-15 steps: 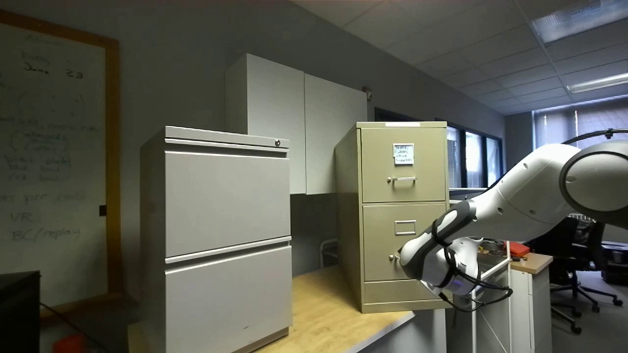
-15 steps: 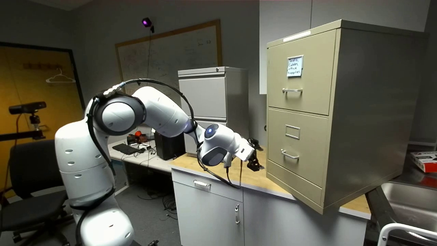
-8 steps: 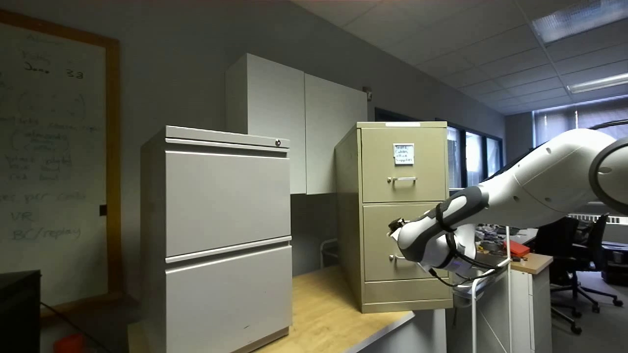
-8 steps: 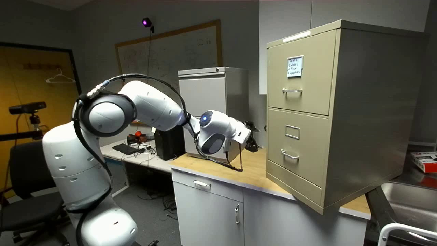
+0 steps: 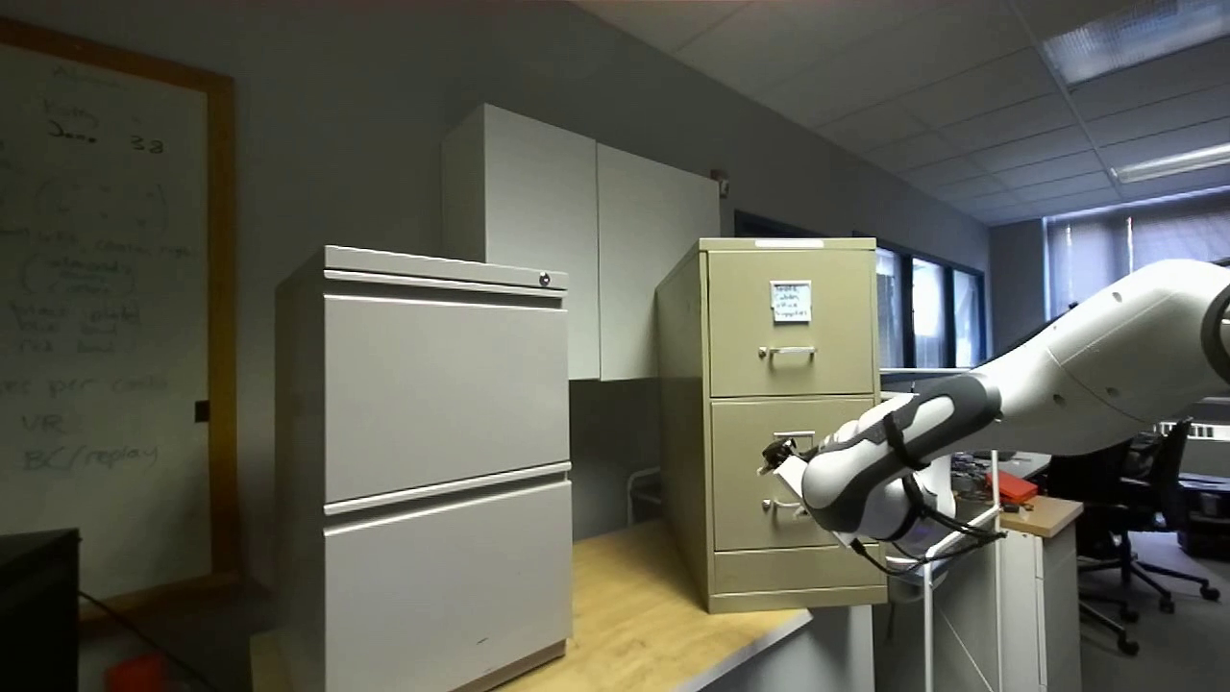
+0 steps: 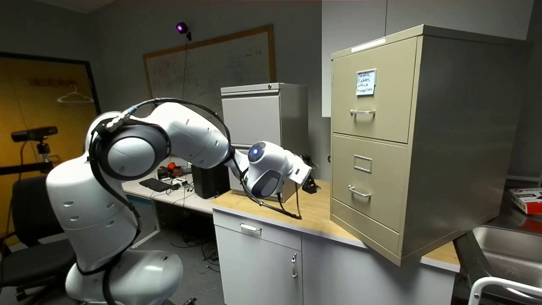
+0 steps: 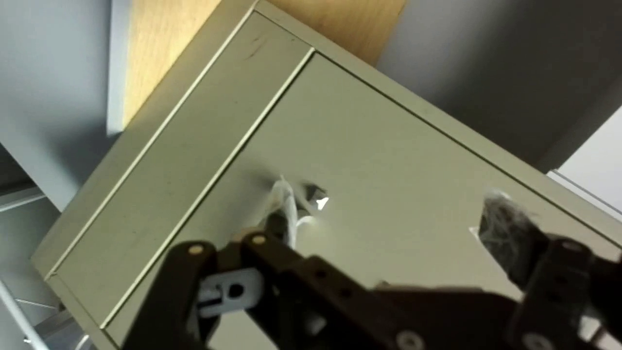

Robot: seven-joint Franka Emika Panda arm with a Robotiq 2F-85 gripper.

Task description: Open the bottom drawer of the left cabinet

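Note:
The right cabinet, a tall beige filing cabinet (image 5: 793,274) (image 6: 461,135), stands on the wooden counter in both exterior views. Its bottom drawer (image 6: 385,182) is shut flush, with an empty label frame and a silver handle (image 6: 359,192). The same drawer front fills much of the wrist view (image 7: 388,136). My gripper (image 6: 314,174) is open and empty in front of the drawer, with a gap to it. In the wrist view its fingers (image 7: 391,197) are wide apart; one finger partly hides the handle (image 7: 318,199).
A light-grey two-panel cabinet (image 5: 447,394) (image 6: 252,120) stands on the same counter (image 6: 313,207). White wall cupboards (image 5: 540,240) hang behind. A sink (image 6: 508,245) lies beside the filing cabinet. A white metal frame (image 5: 928,625) stands near the arm.
My gripper has risen and drawn back a little from the cabinet, then dropped slightly over the last half second. The arm's upper links have shifted back. The drawer has not moved.

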